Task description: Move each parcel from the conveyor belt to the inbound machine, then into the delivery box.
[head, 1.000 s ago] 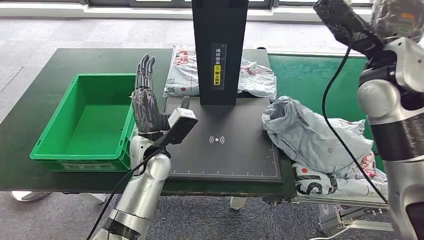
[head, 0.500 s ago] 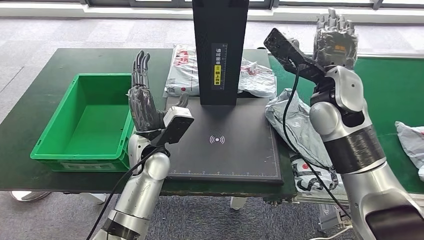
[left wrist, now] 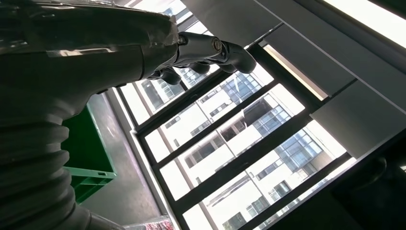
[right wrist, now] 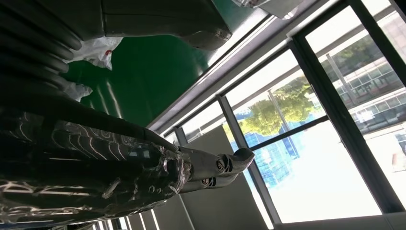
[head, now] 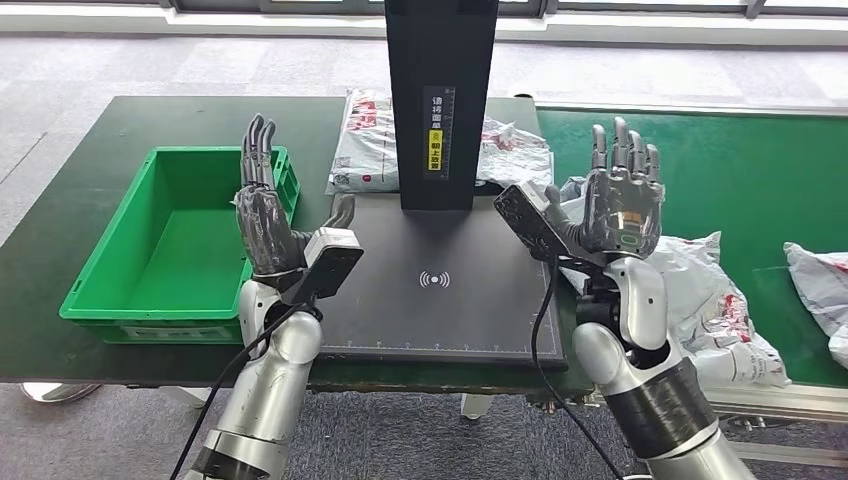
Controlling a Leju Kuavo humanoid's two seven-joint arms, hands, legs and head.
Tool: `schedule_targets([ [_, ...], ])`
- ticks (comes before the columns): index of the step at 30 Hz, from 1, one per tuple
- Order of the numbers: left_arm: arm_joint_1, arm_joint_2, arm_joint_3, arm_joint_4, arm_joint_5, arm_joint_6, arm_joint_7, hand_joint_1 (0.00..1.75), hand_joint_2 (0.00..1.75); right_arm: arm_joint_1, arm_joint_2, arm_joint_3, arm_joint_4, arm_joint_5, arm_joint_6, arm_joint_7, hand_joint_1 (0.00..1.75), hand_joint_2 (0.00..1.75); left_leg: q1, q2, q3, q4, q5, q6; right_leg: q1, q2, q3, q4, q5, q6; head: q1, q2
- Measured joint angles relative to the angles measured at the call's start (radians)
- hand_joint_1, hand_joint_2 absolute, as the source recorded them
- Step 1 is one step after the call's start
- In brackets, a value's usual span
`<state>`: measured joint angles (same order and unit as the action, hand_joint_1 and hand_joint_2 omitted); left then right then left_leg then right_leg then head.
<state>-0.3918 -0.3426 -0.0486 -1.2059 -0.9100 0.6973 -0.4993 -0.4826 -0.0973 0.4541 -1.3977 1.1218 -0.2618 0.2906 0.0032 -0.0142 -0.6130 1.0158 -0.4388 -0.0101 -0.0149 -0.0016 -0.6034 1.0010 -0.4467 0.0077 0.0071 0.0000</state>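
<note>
Above scanner pad point(head: 440, 290) | left hand point(head: 265, 215) upright, fingers apart, empty | right hand point(head: 620, 200) upright, fingers apart, empty

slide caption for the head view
Both hands, left and right, raised open beside the scanner pad; green bin empty.

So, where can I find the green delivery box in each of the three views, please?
Head view: the green delivery box stands on the dark table at the left, beside the raised left robot hand.
Left wrist view: a corner of the box shows near the ribbed cover.
Right wrist view: not in it.
Shared landmark: the left robot hand, in the head and left wrist views.
</note>
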Motion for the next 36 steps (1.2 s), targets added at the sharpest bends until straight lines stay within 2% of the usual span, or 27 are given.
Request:
schedule_targets([
  [2,0.004,0.001,0.008,-0.007,-0.003,0.000,-0.001,0.00,1.75,0.044,-0.003,-0.014,-0.015,0.005,0.005,0.017,0.00,1.75,0.000,0.000,0.001,0.000,0.000,0.000,0.000,0.000,0.000,0.000,0.000,0.000,0.000,0.000],
  [4,0.010,0.003,0.016,-0.015,-0.009,0.000,-0.005,0.00,1.75,0.108,-0.003,-0.050,-0.017,-0.001,-0.022,0.009,0.00,1.75,0.000,-0.002,0.000,0.000,0.000,0.000,0.000,-0.002,0.001,-0.001,0.000,0.000,0.000,0.000],
  [6,0.019,0.005,0.027,-0.020,-0.016,0.000,-0.011,0.00,1.75,0.166,-0.002,-0.107,-0.001,-0.025,-0.083,-0.040,0.00,1.75,0.000,-0.003,-0.001,0.000,0.000,0.000,0.000,-0.004,0.001,0.000,0.000,0.000,0.000,0.000],
  [10,0.037,0.009,0.053,-0.035,-0.030,0.000,-0.027,0.00,1.75,0.203,0.001,-0.223,0.073,-0.065,-0.153,-0.116,0.00,1.75,0.000,-0.002,-0.001,0.000,0.000,0.000,0.000,-0.003,0.001,0.000,0.000,0.000,0.000,0.000],
  [17,0.070,0.014,0.126,-0.044,-0.086,0.000,-0.065,0.00,1.75,0.144,0.008,-0.415,0.313,-0.113,-0.213,-0.179,0.00,1.75,0.000,-0.004,-0.001,0.000,0.001,0.001,0.000,-0.006,0.002,0.000,0.000,0.000,0.000,0.000],
  [21,0.078,0.015,0.155,-0.045,-0.119,0.000,-0.060,0.00,1.75,0.116,0.008,-0.487,0.422,-0.118,-0.237,-0.196,0.00,1.75,0.000,-0.004,-0.001,0.000,0.000,0.001,0.000,-0.005,0.002,0.000,0.000,0.000,0.000,0.000],
  [32,0.099,0.019,0.215,-0.045,-0.189,0.000,-0.062,0.00,1.75,0.055,0.010,-0.578,0.639,-0.118,-0.242,-0.214,0.00,1.75,0.000,-0.004,-0.001,0.000,0.000,0.000,0.000,-0.005,0.001,0.000,-0.001,0.000,0.000,0.000],
  [36,0.105,0.020,0.247,-0.037,-0.252,0.000,-0.063,0.00,1.75,0.034,0.012,-0.591,0.734,-0.122,-0.159,-0.201,0.00,1.75,0.000,-0.004,-0.001,0.000,0.000,0.000,0.000,-0.005,0.001,0.000,0.000,0.000,0.000,0.000],
])
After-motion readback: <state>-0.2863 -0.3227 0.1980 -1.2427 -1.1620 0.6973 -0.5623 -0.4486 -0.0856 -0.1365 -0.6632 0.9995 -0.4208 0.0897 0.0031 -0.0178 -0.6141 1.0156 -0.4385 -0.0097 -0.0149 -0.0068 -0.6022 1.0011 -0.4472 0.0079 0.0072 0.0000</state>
